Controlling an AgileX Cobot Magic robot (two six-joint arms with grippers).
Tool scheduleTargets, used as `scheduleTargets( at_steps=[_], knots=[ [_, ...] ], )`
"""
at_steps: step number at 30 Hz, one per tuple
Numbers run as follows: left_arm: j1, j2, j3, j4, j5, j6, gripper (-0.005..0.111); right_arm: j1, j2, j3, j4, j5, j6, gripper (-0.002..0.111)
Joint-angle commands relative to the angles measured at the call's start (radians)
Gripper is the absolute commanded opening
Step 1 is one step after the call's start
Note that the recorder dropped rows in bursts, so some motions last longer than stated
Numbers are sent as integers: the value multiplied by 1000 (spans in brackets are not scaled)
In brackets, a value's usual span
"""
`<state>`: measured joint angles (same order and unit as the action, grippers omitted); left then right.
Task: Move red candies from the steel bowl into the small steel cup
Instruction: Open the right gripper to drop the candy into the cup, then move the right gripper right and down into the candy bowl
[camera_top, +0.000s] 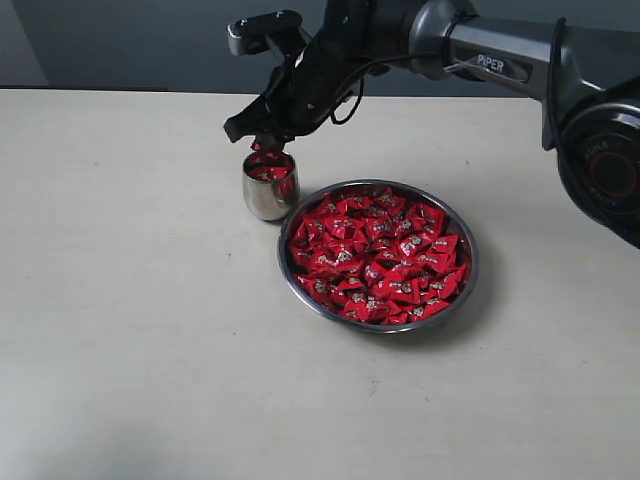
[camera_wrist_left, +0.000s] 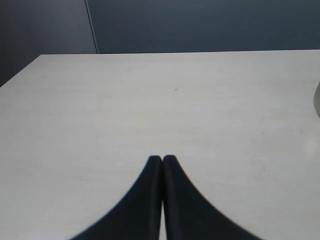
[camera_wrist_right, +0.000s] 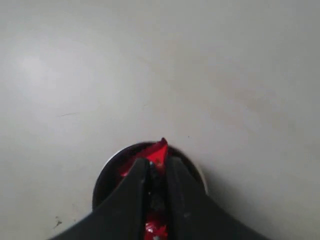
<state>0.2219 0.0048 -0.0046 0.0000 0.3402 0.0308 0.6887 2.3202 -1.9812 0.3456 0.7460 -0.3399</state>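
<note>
The steel bowl (camera_top: 470, 240) sits right of the table's middle, heaped with red candies (camera_top: 375, 255). Just left of it stands the small steel cup (camera_top: 268, 197), with red candies showing inside it. My right gripper (camera_top: 266, 146) hangs directly over the cup's mouth, shut on a red candy (camera_wrist_right: 158, 151) whose tip pokes out past the fingertips. In the right wrist view the cup (camera_wrist_right: 109, 170) lies below the fingers. My left gripper (camera_wrist_left: 162, 159) is shut on nothing, over bare table; it does not show in the exterior view.
The right arm (camera_top: 500, 60) reaches in from the upper right across the back of the table (camera_top: 130, 330). A dark wall (camera_wrist_left: 200, 25) runs behind the table's far edge.
</note>
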Motion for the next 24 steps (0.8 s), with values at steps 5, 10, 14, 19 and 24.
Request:
scheduleTargets(
  at_steps=[5,10,14,19,24],
  knots=[
    [-5,-5,5,-6,-10,-1,0,0,10,-7,11,-9,-4,14],
    [-5,-5,5,-6,-10,-1,0,0,10,-7,37,-5,-19,37],
    [-5,-5,5,-6,-10,-1,0,0,7,-7,37,8,-19,34],
    [-5,-5,5,-6,-10,-1,0,-2,-31,-7,28,54,-19,27],
    [-5,-5,5,-6,-10,-1,0,-21,-69,-7,25,54,-19,-1]
  ],
)
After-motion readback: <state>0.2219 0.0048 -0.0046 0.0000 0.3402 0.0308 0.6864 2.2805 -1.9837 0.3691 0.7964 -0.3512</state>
